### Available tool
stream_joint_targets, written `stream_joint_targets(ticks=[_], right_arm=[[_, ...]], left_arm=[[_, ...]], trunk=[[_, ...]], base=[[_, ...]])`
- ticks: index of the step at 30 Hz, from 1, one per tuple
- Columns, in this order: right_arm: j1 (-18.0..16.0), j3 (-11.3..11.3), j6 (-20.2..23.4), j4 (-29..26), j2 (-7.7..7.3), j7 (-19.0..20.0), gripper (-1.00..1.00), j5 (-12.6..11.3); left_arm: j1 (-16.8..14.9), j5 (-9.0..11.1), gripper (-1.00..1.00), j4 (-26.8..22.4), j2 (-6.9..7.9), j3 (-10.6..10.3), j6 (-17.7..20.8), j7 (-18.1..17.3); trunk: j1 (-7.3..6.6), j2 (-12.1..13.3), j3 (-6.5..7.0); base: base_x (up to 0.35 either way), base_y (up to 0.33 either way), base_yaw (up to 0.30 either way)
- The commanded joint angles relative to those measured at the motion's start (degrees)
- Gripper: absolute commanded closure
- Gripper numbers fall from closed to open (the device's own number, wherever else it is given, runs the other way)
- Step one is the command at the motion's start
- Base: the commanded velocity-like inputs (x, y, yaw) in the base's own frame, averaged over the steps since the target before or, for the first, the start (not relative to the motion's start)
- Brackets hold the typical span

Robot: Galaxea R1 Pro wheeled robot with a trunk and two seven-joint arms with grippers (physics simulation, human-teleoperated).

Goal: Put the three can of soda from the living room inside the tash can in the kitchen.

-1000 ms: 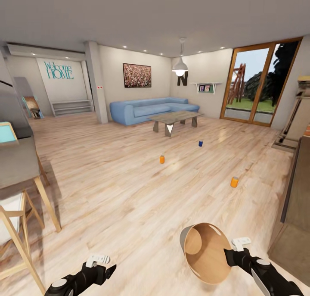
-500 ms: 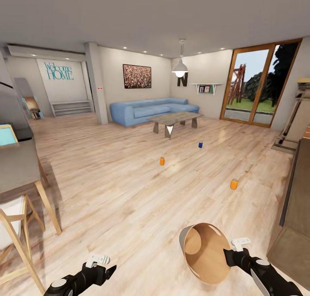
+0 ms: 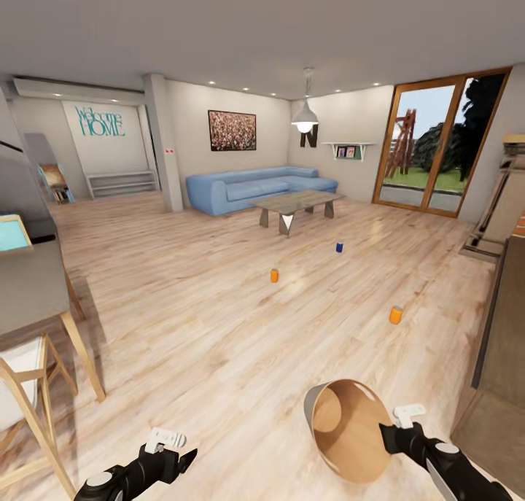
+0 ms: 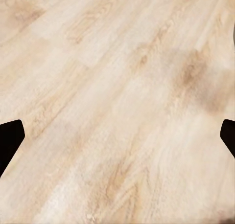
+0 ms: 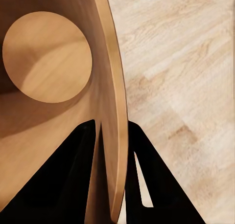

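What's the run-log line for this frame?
place: living room | right gripper: shut on bin wall, bin tipped | left gripper: open, empty | cans: two orange, one blue, upright on floor

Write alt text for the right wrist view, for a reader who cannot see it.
The right gripper is shut on the rim wall of a round tapered bin with a coppery-brown inside, one black finger inside and the other outside. The bin's circular bottom faces the camera, and pale wood-plank floor lies beyond it.
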Motion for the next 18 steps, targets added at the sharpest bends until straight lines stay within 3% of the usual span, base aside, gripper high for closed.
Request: stream_joint_targets(ticks=[1,18], right_arm=[[0.1,-0.2,0.0,-0.2,0.00,0.3,1.00,-0.4],[1.1,-0.3,-0.2,-1.6,-0.01,0.2,1.00,-0.4]], left_arm=[[0.0,0.0,-1.00,0.0,0.00,0.0,0.0,0.0],[0.0,0.0,-1.00,0.0,-0.01,0.0,0.0,0.0]], trunk=[[-0.23,0.4,0.19],[-3.96,7.2,3.24]], base=[[0.000,0.000,0.000],[0.000,0.000,0.000]])
